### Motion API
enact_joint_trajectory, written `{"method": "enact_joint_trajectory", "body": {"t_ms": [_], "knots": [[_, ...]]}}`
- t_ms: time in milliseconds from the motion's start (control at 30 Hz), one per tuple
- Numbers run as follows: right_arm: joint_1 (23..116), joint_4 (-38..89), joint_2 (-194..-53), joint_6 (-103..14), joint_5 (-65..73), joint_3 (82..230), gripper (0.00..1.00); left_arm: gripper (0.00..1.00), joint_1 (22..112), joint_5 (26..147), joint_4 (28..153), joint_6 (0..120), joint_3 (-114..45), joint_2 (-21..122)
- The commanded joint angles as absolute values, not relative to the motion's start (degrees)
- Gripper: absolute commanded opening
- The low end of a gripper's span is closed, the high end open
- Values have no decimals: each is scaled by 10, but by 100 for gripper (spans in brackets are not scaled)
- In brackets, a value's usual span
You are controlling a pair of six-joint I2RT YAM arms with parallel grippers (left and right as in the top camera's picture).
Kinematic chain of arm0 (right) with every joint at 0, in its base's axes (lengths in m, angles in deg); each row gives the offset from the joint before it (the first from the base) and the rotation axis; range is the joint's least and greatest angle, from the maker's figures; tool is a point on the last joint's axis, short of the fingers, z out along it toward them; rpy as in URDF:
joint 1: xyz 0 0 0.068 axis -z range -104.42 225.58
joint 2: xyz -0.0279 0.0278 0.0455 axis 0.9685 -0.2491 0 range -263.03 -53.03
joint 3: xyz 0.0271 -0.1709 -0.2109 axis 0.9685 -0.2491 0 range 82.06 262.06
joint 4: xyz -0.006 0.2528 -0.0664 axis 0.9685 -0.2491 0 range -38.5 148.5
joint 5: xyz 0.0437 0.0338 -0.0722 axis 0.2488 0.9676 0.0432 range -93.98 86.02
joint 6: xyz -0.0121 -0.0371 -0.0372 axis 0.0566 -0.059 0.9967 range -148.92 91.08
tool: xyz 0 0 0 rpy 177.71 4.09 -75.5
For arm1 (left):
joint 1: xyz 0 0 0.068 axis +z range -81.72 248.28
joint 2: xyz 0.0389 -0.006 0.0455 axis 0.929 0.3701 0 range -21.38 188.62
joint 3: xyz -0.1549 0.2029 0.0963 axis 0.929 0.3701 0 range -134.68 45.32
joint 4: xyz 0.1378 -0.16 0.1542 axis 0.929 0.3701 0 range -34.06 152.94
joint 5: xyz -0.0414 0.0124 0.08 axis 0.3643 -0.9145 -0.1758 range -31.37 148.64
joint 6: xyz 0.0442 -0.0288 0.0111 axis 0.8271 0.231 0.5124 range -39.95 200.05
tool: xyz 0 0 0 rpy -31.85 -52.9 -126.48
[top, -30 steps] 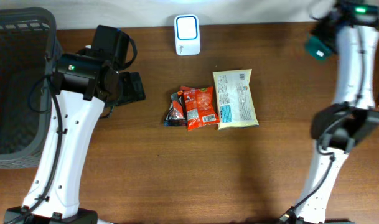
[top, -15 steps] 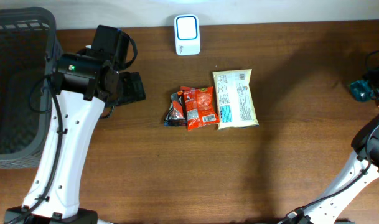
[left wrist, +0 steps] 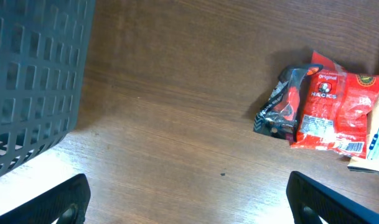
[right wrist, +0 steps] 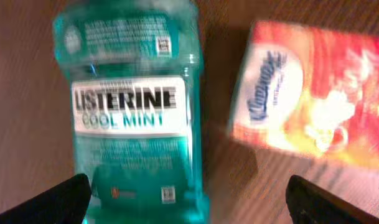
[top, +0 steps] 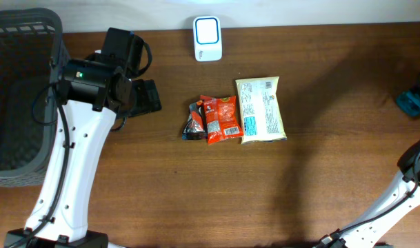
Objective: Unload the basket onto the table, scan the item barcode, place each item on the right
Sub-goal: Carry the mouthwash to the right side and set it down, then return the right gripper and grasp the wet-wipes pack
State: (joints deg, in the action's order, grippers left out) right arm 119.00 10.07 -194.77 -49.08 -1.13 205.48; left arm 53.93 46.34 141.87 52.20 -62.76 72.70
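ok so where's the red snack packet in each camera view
Overhead: the red snack packet lies near the table's middle, between a small black packet and a larger pale yellow packet.
Left wrist: at the right side of the picture, in the upper half.
Right wrist: not in it.
Shared landmark: the black packet, right against the red one's left edge in both views.

A dark grey basket with lattice walls is sitting at the left end of the brown wooden worktop, running out of the frame. Near the middle, three packets are lying flat in a row: a small dark packet is touching the left edge of a red snack packet, which is touching a larger pale yellow packet. At the far right, a blurred orange-red box with a white patch is lying on the wood.
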Motion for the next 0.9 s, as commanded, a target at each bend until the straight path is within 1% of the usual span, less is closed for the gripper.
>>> {"method": "enact_joint_trajectory", "body": {"t_ms": [0, 67, 133, 200, 267, 333, 400, 433, 500, 533, 600, 633, 667, 700, 767, 800, 833, 867], "knots": [[1191, 51, -1924, -489, -18, 2121, 99, 99, 538, 457, 1418, 531, -629, 725], [1188, -13, -1916, -489, 30, 2195, 99, 99, 538, 457, 1418, 531, -629, 725], [1179, -78, -1910, -486, 123, 2259, 99, 99, 538, 457, 1418, 531, -629, 725], [1154, -119, -1909, -431, 263, 2281, 99, 99, 538, 457, 1418, 531, -629, 725], [1117, -162, -1911, -364, 346, 2274, 99, 99, 538, 457, 1418, 531, -629, 725], [1051, -241, -1912, -287, 348, 2261, 99, 99, 538, 457, 1418, 531, -629, 725], [991, -276, -1913, -234, 334, 2239, 99, 99, 538, 457, 1418, 531, -629, 725], [954, -281, -1913, -229, 307, 2219, 99, 99, 538, 457, 1418, 531, -629, 725], [877, -263, -1914, -229, 263, 2164, 99, 99, 538, 457, 1418, 531, -629, 725], [855, -252, -1914, -232, 248, 2146, 99, 99, 538, 457, 1418, 531, -629, 725], [777, -213, -1914, -234, 223, 2064, 99, 99, 538, 457, 1418, 531, -629, 725], [763, -205, -1914, -234, 223, 2047, 100, 99, 538, 457, 1418, 531, -629, 725], [754, -201, -1914, -234, 223, 2038, 98, 99, 538, 457, 1418, 531, -629, 725], [742, -194, -1914, -234, 223, 2021, 95, 99, 538, 457, 1418, 531, -629, 725], [724, -186, -1914, -234, 223, 1993, 78, 99, 538, 457, 1418, 531, -629, 725], [719, -181, -1914, -234, 221, 1982, 63, 99, 538, 457, 1418, 531, -629, 725], [717, -177, -1914, -234, 220, 1975, 43, 99, 538, 457, 1417, 531, -629, 725], [718, -177, -1914, -234, 220, 1976, 40, 99, 538, 457, 1417, 531, -629, 725]]}}
